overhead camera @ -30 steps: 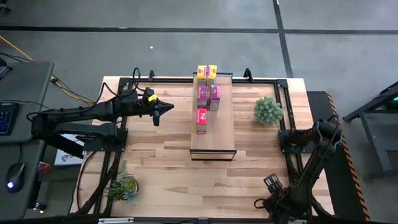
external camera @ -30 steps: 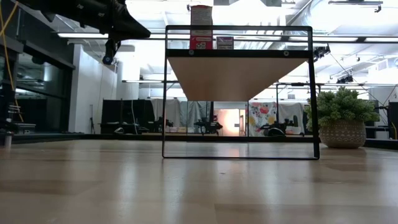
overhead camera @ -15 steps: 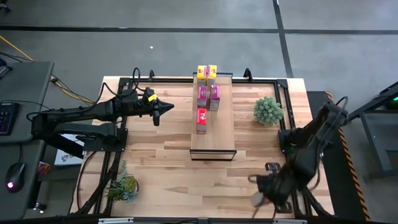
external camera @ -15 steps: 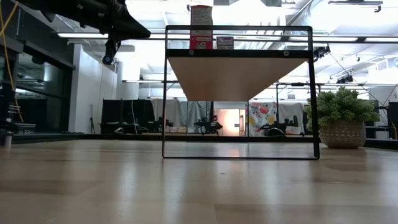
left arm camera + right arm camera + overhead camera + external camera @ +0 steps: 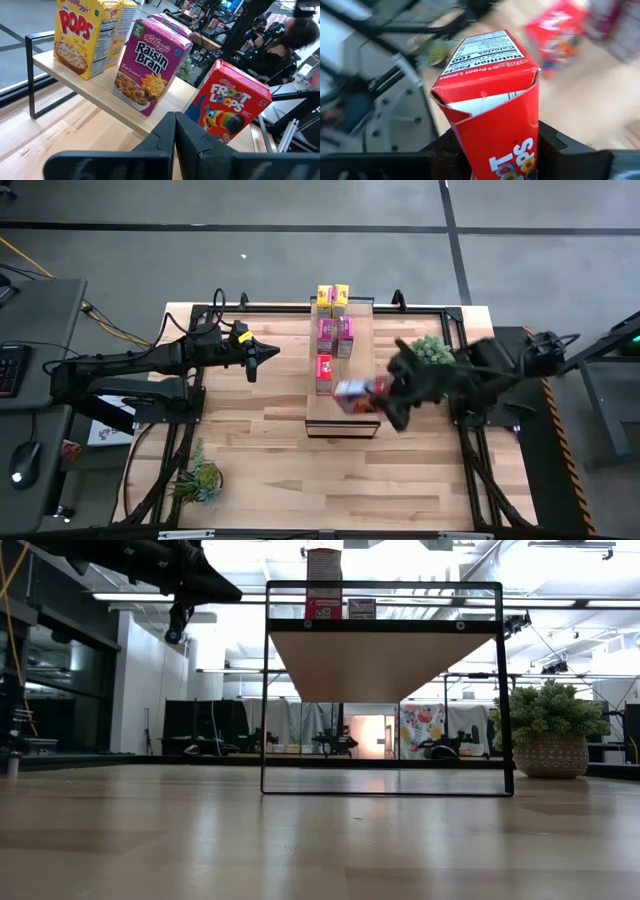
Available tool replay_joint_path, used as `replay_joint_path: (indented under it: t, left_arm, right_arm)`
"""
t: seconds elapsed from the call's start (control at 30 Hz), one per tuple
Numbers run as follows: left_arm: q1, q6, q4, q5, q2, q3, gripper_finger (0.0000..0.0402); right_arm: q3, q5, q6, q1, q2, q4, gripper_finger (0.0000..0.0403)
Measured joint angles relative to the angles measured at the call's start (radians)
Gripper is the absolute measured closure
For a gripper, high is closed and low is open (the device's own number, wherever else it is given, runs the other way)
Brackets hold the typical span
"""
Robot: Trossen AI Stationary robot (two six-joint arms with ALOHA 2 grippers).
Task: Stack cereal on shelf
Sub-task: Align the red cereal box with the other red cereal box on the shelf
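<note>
The shelf (image 5: 341, 405) stands mid-table on its dark frame. On its top stand two yellow cereal boxes (image 5: 333, 297) at the far end, two pink ones (image 5: 336, 335) behind a red one (image 5: 324, 373). My right gripper (image 5: 385, 395) reaches in from the table's right, shut on a second red cereal box (image 5: 353, 394) over the shelf's near half. My left gripper (image 5: 272, 351) hangs shut and with nothing in it left of the shelf. Its wrist view shows the yellow (image 5: 80, 37), pink (image 5: 150, 65) and red (image 5: 230, 107) boxes. My right gripper pinches the red box between its two fingers (image 5: 555, 147), one on each of two opposite sides, at the box's lower part (image 5: 517, 150). The box's flap end (image 5: 485, 65) points away from the wrist. The fingers slant down from the table's right. The box is lifted clear above the shelf.
A round potted plant (image 5: 432, 356) sits right of the shelf, just behind my right arm. A smaller plant (image 5: 200, 480) stands at the near left corner. Bare wooden tabletop (image 5: 260, 440) lies in front of the shelf.
My right gripper has come up from the table's near right corner and swung toward the far edge and the left, ending over the shelf's near half with the red box. Its wrist has rolled on the way.
</note>
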Motion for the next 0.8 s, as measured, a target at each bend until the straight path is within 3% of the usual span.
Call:
replay_joint_path:
  t: [0.17,0.3,0.5,0.63,0.8]
  left_arm:
    - [0.000,0.000,0.000,0.000,0.000,0.000,0.0401]
    - [0.000,0.002,0.000,0.000,0.000,0.000,0.0401]
    - [0.000,0.001,0.000,-0.001,0.000,0.000,0.0401]
    - [0.000,0.001,0.001,0.000,0.000,0.000,0.0402]
    - [0.000,0.001,0.001,0.000,0.000,0.000,0.0401]
  right_arm:
    - [0.171,-0.066,0.157,-0.150,0.101,-0.240,0.0278]
    - [0.287,-0.100,0.172,-0.230,0.205,-0.453,0.0279]
    - [0.293,-0.156,0.203,-0.330,0.289,-0.376,0.0279]
    - [0.293,-0.223,0.177,-0.382,0.336,-0.447,0.0279]
    - [0.293,-0.218,0.163,-0.419,0.367,-0.419,0.0279]
